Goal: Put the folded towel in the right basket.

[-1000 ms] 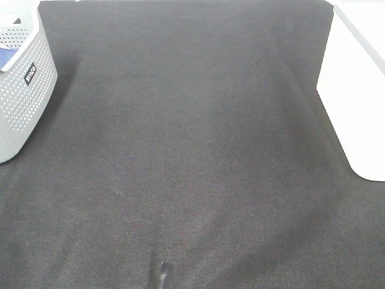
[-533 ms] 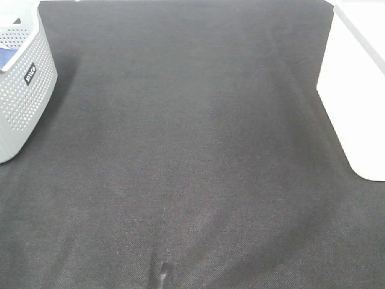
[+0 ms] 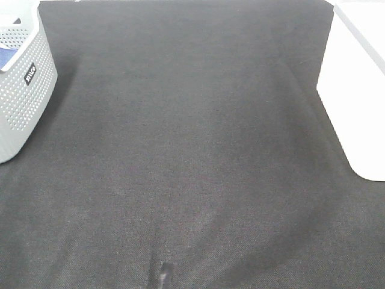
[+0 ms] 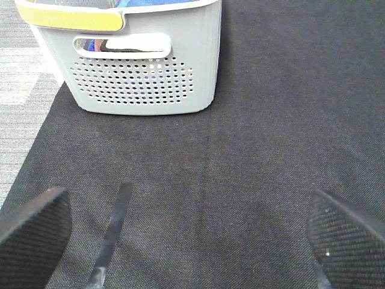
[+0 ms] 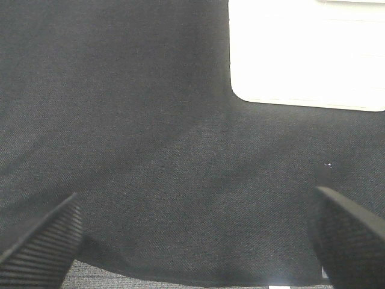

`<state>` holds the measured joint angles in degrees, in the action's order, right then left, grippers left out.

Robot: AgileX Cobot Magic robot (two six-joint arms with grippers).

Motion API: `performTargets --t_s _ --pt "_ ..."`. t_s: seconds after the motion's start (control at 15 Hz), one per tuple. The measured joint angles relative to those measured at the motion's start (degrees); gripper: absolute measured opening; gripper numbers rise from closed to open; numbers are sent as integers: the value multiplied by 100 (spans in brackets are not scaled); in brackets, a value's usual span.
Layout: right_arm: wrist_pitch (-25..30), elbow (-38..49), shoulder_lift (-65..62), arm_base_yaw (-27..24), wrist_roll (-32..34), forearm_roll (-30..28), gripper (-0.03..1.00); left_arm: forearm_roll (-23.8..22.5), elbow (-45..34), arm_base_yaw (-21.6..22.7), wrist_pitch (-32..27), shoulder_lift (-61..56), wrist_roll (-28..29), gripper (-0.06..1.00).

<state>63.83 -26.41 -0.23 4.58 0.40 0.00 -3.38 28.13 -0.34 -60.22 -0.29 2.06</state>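
Both grippers hang wide apart and empty over a dark mat (image 3: 192,150): the left gripper (image 4: 192,235) shows its textured fingertips (image 4: 30,232) at the lower corners of its wrist frame, the right gripper (image 5: 198,241) likewise in its own. A thin dark tip at the bottom centre of the overhead frame cannot be identified. Farther off, a grey perforated basket (image 3: 21,90) stands at the upper left of the overhead frame with something blue inside, while the right basket (image 3: 355,90), cream-white and solid-walled, fills the upper right edge. The folded towel appears in none of the three views; the mat between the bins lies bare, and the white bin's interior cannot be seen, so whether the towel already lies in it cannot be told. The likely hazard: with no towel in sight, a reach could go for the blue cloth (image 4: 138,3) in the grey basket, or a blind sweep could knock either bin.
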Motion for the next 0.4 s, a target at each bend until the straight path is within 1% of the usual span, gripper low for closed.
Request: performTargets --t_s 0.4 --pt "0 0 0 0 0 0 96 0 0 0 0 0 0 99"
